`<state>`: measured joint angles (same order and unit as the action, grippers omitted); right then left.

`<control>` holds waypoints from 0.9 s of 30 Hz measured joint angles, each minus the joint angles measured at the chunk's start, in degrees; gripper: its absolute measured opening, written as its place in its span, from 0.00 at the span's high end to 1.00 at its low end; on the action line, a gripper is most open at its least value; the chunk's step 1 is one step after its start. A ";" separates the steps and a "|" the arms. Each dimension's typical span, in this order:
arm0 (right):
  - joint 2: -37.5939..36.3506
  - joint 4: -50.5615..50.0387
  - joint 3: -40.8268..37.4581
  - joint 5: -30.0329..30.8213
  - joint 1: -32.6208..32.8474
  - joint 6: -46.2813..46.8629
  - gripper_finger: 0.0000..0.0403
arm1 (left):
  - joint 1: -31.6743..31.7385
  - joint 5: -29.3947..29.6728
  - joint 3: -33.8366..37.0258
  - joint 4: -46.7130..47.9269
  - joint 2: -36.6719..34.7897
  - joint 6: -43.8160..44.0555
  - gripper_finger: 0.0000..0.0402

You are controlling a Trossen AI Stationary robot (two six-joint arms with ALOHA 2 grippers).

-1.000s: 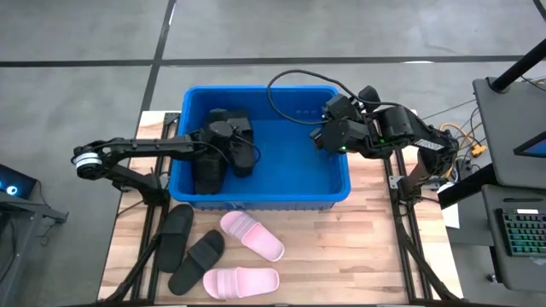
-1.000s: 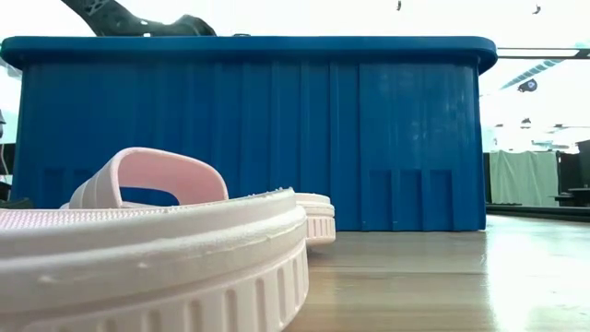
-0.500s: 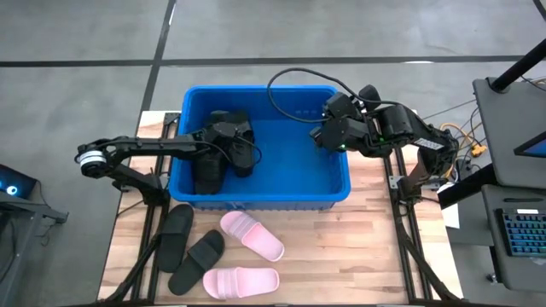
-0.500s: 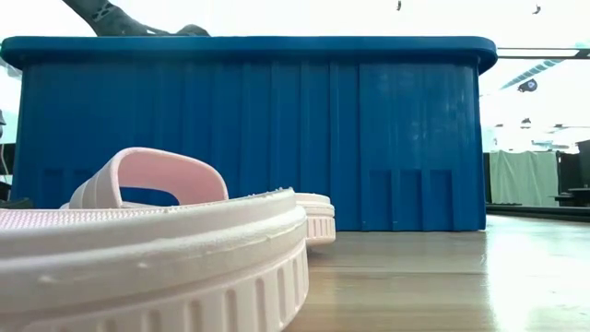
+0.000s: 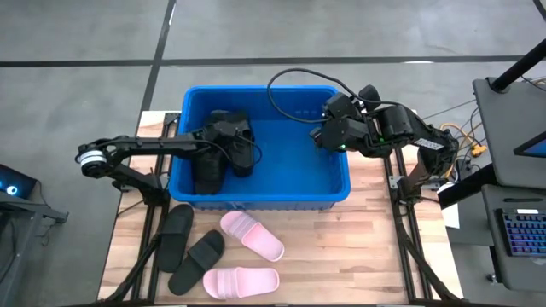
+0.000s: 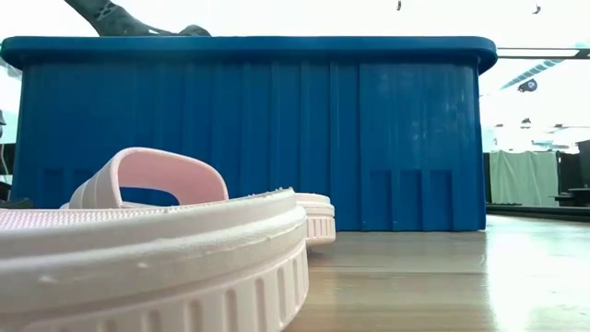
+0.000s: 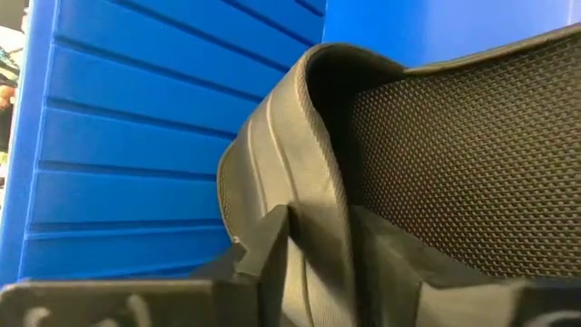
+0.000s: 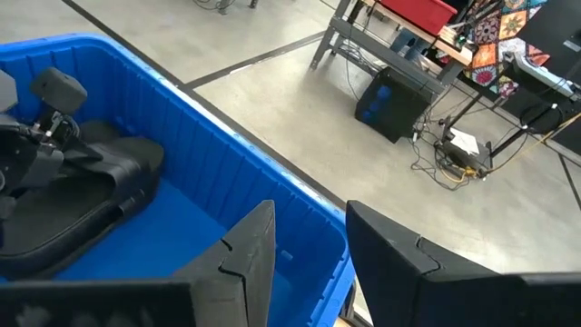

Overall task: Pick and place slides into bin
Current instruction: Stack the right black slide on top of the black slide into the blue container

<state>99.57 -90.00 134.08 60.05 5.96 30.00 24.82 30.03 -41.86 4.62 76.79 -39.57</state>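
The blue bin (image 5: 256, 203) stands at the table's far middle. Two black slides lie inside it by its left wall: one (image 5: 209, 170) nearer, and one (image 5: 243, 152) that my left gripper (image 5: 227, 141) reaches from over the left rim and has between its fingers (image 7: 318, 236). My right gripper (image 8: 309, 245) hangs open and empty above the bin's right part (image 5: 317, 136). On the table in front of the bin lie two black slides (image 5: 175, 234) (image 5: 198, 260) and two pink slides (image 5: 252, 236) (image 5: 241, 281), soles down. My left gripper has the black slide's strap between its two fingers, one finger (image 7: 268, 250) on the outside and one on the dotted footbed side. No gap shows beside the strap. The fingers slant down from the table's left. The slide lies low in the bin.
The bin's ribbed far wall is close beside the left fingers. A black cable (image 5: 290, 85) loops over the bin's far rim. In the low view a pink slide (image 6: 147, 240) fills the foreground before the bin's near wall (image 6: 369, 138). Bare wood lies right of the pink slides.
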 joint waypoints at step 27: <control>0.00 -0.02 0.00 0.00 0.00 -0.02 0.68 | -0.02 -5.88 -12.87 22.30 -0.20 0.26 0.37</control>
<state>99.57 -90.02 134.08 60.05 5.96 29.98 24.80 24.15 -54.73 26.92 76.60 -39.31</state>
